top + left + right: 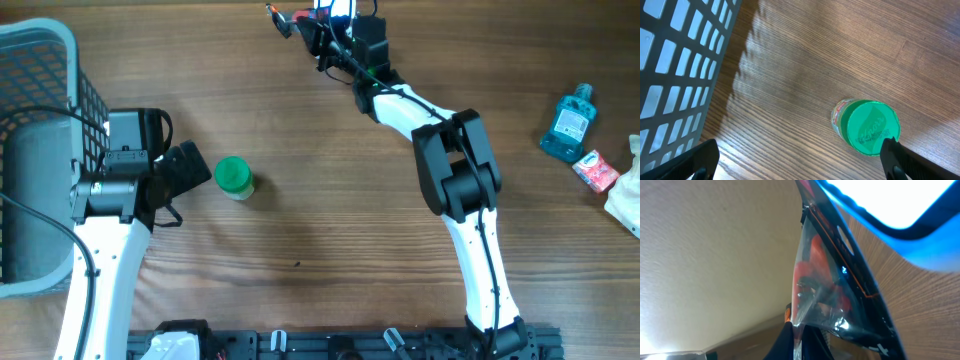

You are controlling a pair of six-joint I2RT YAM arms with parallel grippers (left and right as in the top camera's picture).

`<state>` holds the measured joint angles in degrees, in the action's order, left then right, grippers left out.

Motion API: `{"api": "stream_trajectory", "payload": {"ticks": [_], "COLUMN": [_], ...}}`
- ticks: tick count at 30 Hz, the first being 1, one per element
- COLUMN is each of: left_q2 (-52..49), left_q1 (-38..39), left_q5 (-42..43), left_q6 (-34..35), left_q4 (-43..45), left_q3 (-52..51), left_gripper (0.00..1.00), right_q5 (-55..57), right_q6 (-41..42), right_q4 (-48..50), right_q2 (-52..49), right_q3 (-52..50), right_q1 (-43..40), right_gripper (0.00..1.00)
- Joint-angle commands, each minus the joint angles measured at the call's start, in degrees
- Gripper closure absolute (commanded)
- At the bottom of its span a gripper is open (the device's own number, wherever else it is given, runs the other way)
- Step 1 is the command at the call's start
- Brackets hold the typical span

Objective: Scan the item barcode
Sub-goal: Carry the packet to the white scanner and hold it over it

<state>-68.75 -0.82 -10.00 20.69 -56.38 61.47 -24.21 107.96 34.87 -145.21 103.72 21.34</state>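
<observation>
Clear packet (815, 280) with red contents sits at twelve o'clock over the desk (320, 230), pinched in my right jaws. My left jaws stand wide open beside the green-lidded jar (234, 177). The basket (40, 40) is at nine o'clock.

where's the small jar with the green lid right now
In the overhead view the small green-lidded jar stands on the left half of the wooden table, just right of the open left gripper and the grey mesh basket.
</observation>
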Motion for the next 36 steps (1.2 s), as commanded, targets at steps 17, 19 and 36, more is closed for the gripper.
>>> {"api": "stream_trajectory", "payload": {"ticks": [17,19,36], "left_q2": [0.0,0.0,0.0], "left_q1": [-0.4,-0.4,-0.4], "left_q5": [0.3,0.3,0.3], "left_q6": [0.8,0.8,0.7], "left_q4": [0.2,0.2,0.2], "left_q3": [0.7,0.7,0.7], "left_gripper": [0.0,0.0,0.0], "right_q5": [-9.3,-9.0,-23.4], "right_q6": [10.7,10.7,10.7], "right_q4": [4.2,1.8,25.9], "right_q2": [-0.7,-0.7,0.6], "right_q3": [1.2,1.2,1.4], "right_q1": [-1.3,-1.4,-4.4], "right_gripper": [0.95,0.95,0.95]}}
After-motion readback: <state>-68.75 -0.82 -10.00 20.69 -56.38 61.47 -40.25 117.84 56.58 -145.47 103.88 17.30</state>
